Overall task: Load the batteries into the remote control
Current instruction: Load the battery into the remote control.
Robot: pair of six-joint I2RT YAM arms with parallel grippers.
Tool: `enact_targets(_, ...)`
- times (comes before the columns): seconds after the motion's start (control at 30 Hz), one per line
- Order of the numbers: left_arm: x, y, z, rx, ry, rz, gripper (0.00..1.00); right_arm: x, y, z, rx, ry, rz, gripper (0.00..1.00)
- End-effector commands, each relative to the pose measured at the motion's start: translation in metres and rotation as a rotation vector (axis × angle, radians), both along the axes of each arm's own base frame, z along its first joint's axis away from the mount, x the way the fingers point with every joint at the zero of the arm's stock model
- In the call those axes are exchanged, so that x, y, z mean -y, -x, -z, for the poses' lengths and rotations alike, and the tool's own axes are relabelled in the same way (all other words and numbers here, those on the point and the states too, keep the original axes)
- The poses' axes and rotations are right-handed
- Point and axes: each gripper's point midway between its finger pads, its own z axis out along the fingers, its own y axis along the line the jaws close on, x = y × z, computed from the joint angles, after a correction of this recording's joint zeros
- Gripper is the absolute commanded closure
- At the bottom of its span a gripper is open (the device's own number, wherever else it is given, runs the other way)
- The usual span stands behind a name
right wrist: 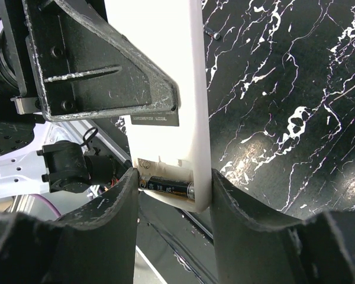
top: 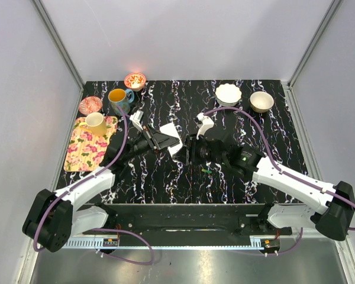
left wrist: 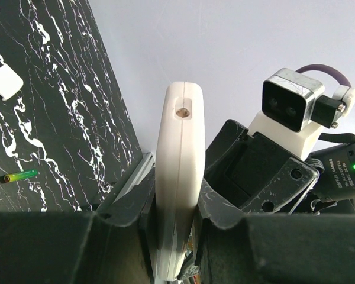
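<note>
The remote control [left wrist: 178,177] is being gripped by the left claw [left wrist: 176,204], clamped tight on its flat faces, and is being held with a flat face up over the middle of the table [top: 165,183]. Its open end, where a battery [right wrist: 168,188] is lying in the compartment, is being clasped by the right claw [right wrist: 173,195], both fingers pressed against the remote's sides

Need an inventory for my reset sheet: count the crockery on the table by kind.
Bowls: 4 - red-patterned bowl, orange bowl, white bowl, tan bowl
Cups: 2 - blue mug, cream cup
Total: 6
</note>
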Motion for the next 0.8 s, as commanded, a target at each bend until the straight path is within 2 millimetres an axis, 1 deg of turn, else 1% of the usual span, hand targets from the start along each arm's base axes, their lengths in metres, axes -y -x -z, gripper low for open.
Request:
enact_targets(0.0,0.000,0.042,-0.110,0.228,0.212,0.141,1.00,0.071,-0.012,0.096,-0.034,0.476,0.116,1.00)
enact_targets(0.07,0.001,0.040,-0.106,0.225,0.197,0.139,1.00,0.067,-0.006,0.094,-0.043,0.444,0.090,1.00)
enact_targets(0.1,0.002,0.039,-0.103,0.217,0.189,0.136,1.00,0.063,-0.009,0.090,-0.030,0.411,0.095,1.00)
enact_targets(0.17,0.002,0.037,-0.095,0.215,0.170,0.126,1.00,0.055,-0.003,0.082,-0.028,0.348,0.058,1.00)
enact_targets(0.23,0.003,0.034,-0.084,0.200,0.143,0.114,1.00,0.046,-0.003,0.071,-0.020,0.285,0.054,1.00)
enact_targets(0.27,0.003,0.032,-0.082,0.200,0.138,0.108,1.00,0.043,-0.001,0.066,-0.021,0.260,0.046,1.00)
enact_targets(0.3,0.003,0.031,-0.077,0.189,0.127,0.104,1.00,0.041,-0.001,0.063,-0.025,0.251,0.042,0.99)
enact_targets(0.43,0.004,0.028,-0.065,0.180,0.101,0.094,1.00,0.032,0.001,0.054,-0.042,0.209,0.030,0.83)
enact_targets(0.47,0.004,0.028,-0.064,0.179,0.096,0.091,1.00,0.031,0.002,0.050,-0.042,0.200,0.027,0.81)
enact_targets(0.5,0.004,0.028,-0.062,0.173,0.091,0.091,1.00,0.031,0.000,0.047,-0.040,0.191,0.033,0.75)
enact_targets(0.57,0.004,0.028,-0.059,0.179,0.082,0.088,1.00,0.030,0.001,0.042,-0.040,0.174,0.037,0.69)
enact_targets(0.6,0.004,0.027,-0.057,0.173,0.074,0.085,1.00,0.030,0.001,0.040,-0.039,0.168,0.038,0.63)
enact_targets(0.77,0.003,0.027,-0.049,0.170,0.051,0.078,1.00,0.030,0.001,0.030,-0.043,0.130,0.062,0.54)
